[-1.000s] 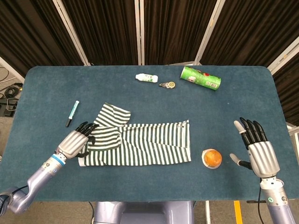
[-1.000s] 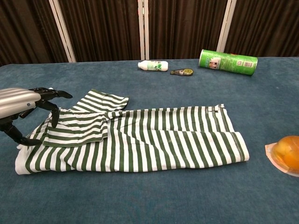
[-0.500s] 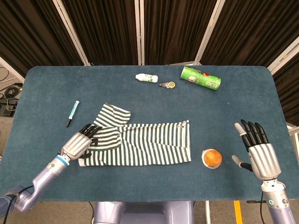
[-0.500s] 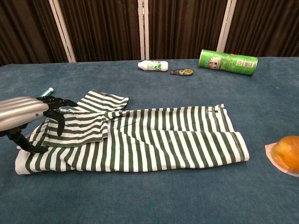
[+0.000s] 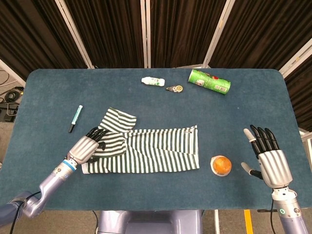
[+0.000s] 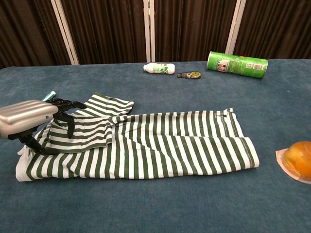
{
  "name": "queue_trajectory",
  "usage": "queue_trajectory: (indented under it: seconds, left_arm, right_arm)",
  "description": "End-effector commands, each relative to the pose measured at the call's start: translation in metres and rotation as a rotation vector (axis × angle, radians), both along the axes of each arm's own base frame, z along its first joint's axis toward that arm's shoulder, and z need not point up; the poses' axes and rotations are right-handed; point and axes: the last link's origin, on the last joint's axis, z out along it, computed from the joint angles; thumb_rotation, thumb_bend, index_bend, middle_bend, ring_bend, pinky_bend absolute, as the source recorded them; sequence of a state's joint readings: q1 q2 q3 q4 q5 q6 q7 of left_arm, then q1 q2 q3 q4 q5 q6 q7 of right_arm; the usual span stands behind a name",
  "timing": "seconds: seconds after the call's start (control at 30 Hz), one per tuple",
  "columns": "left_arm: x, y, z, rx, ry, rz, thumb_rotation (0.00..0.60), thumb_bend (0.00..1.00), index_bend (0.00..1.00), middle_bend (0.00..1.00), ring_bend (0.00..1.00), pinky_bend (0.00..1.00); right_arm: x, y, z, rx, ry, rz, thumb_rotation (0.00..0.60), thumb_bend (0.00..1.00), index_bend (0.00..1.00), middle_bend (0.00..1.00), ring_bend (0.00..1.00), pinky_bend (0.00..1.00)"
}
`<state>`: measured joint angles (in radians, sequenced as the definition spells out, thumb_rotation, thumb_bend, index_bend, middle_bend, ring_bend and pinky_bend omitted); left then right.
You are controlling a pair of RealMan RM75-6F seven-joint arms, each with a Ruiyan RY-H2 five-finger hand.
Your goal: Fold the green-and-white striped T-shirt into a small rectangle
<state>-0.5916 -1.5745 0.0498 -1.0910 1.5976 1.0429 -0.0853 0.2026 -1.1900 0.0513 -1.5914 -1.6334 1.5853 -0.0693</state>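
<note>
Shirt: the striped T-shirt [image 5: 146, 151] lies mid-table as a long band, lengthwise fold made.
Left hand: my left hand [image 5: 87, 147] rests on its sleeve end; whether it grasps cloth, I cannot tell.
Right hand: my right hand [image 5: 267, 158] hovers released.
Left: crosswise folds.

No legible text (labels too small)

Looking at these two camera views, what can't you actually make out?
- Left hand: whether its fingertips grip the striped T-shirt or only rest on it; the chest view shows them over the cloth, but not whether they hold it.
- Right hand: outside the chest view.
- Labels on the white bottle and green can: too small.
</note>
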Motion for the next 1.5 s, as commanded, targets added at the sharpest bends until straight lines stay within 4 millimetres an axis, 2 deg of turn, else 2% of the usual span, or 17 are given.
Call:
queue_trajectory:
  seconds: [0.03, 0.3, 0.73, 1.03, 1.5]
  left_arm:
    - [-0.003, -0.001, -0.003, -0.005, 0.004, 0.004, 0.600, 0.28, 0.47, 0.00, 0.00, 0.00]
    - [-0.012, -0.006, -0.003, 0.002, 0.009, -0.009, 0.600, 0.28, 0.47, 0.00, 0.00, 0.00]
    - [-0.013, -0.002, -0.008, 0.002, 0.016, -0.008, 0.600, 0.28, 0.47, 0.00, 0.00, 0.00]
    - [-0.015, 0.001, -0.012, 0.001, 0.021, 0.003, 0.600, 0.38, 0.47, 0.00, 0.00, 0.00]
    - [-0.011, 0.002, -0.015, -0.001, -0.020, 0.003, 0.600, 0.47, 0.52, 0.00, 0.00, 0.00]
  right_arm:
    - [0.000, 0.000, 0.000, 0.003, -0.006, 0.004, 0.600, 0.01, 0.07, 0.00, 0.00, 0.00]
    - [0.001, 0.000, -0.002, 0.008, -0.011, 0.018, 0.600, 0.01, 0.08, 0.00, 0.00, 0.00]
    - [0.000, -0.001, 0.000, 0.003, -0.017, 0.020, 0.600, 0.01, 0.09, 0.00, 0.00, 0.00]
    - [0.000, -0.001, -0.001, 0.003, -0.016, 0.020, 0.600, 0.01, 0.09, 0.00, 0.00, 0.00]
    - [0.000, -0.001, -0.001, 0.002, -0.017, 0.021, 0.600, 0.01, 0.10, 0.00, 0.00, 0.00]
